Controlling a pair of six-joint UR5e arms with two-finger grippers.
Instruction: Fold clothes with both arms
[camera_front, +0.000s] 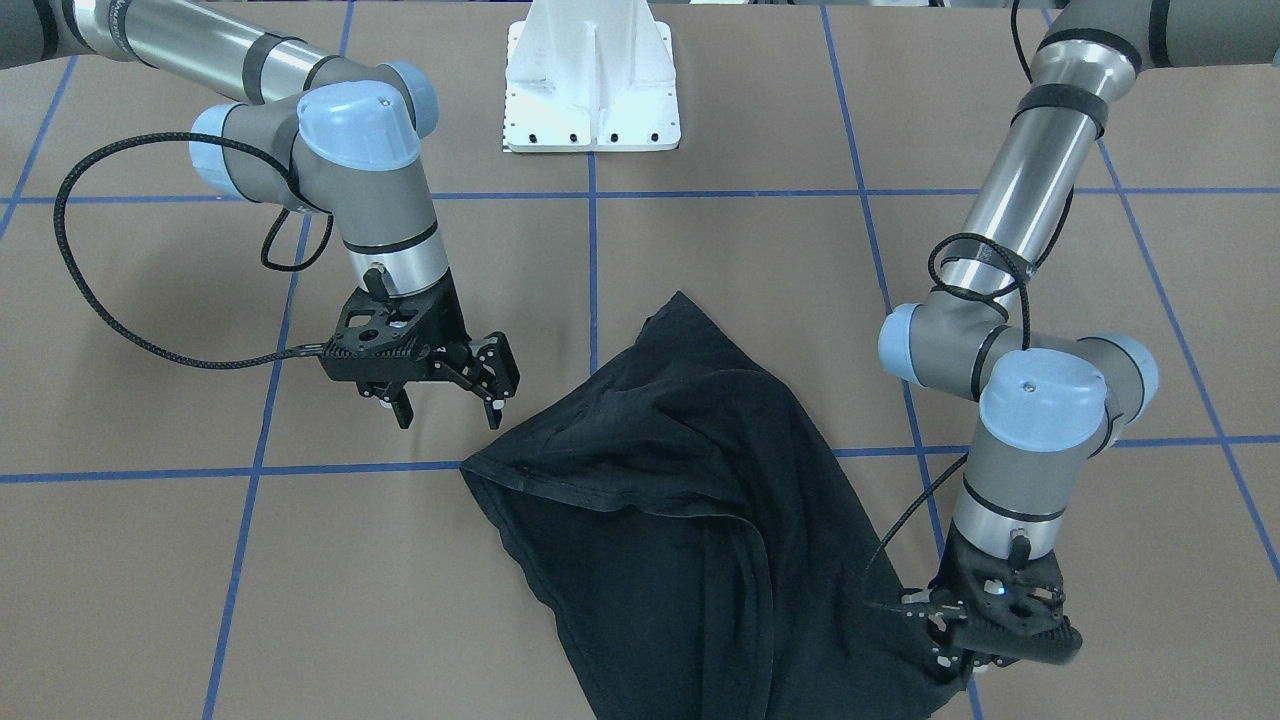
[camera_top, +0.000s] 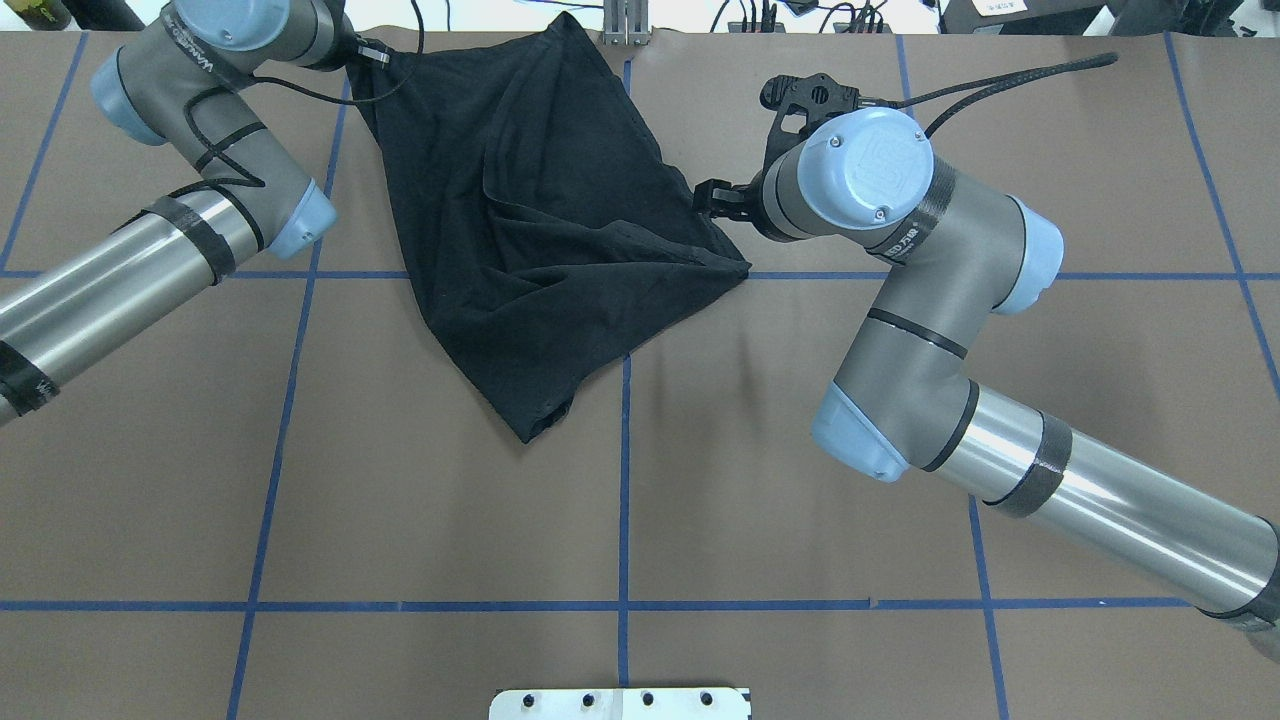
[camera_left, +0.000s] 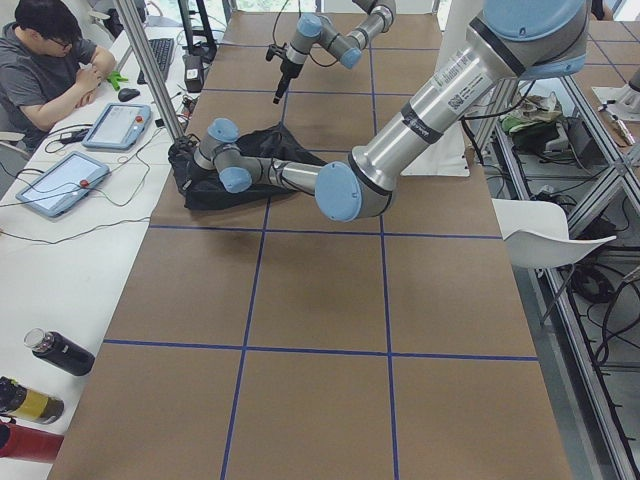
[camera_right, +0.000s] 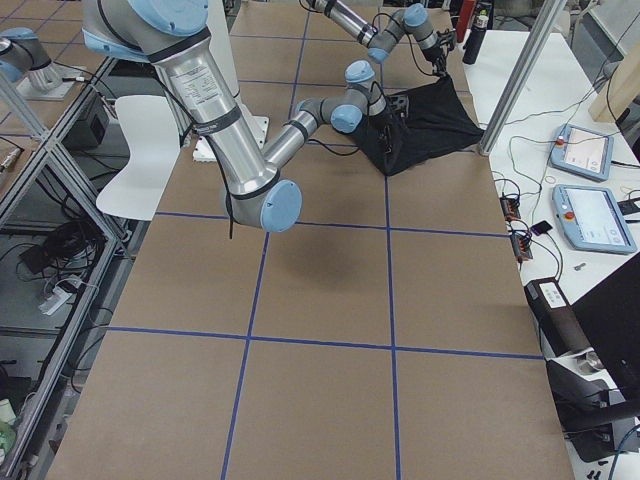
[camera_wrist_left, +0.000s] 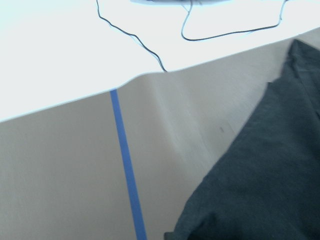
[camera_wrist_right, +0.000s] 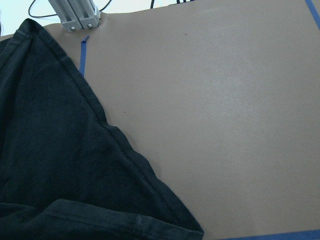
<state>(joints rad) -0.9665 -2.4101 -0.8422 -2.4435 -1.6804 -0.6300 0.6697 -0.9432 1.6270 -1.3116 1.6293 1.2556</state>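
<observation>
Barely started: T-shirt (camera_front: 660, 500) lies crumpled on the counter (camera_front: 150, 560); right gripper (camera_front: 450, 412) fingers wide beside it; left gripper (camera_front: 950, 665) fingers closed on a corner of it.

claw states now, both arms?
Left claw: looks closed on a corner of the T-shirt.
Right claw: open, empty, beside the T-shirt.

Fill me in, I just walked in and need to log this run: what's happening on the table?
Two robot arms are working on a crumpled black T-shirt lying on the table. The left gripper is down at one corner of the shirt and seems to have hold of it. The right gripper hangs open beside the opposite corner, apart from the cloth. No neat fold shows yet.
</observation>
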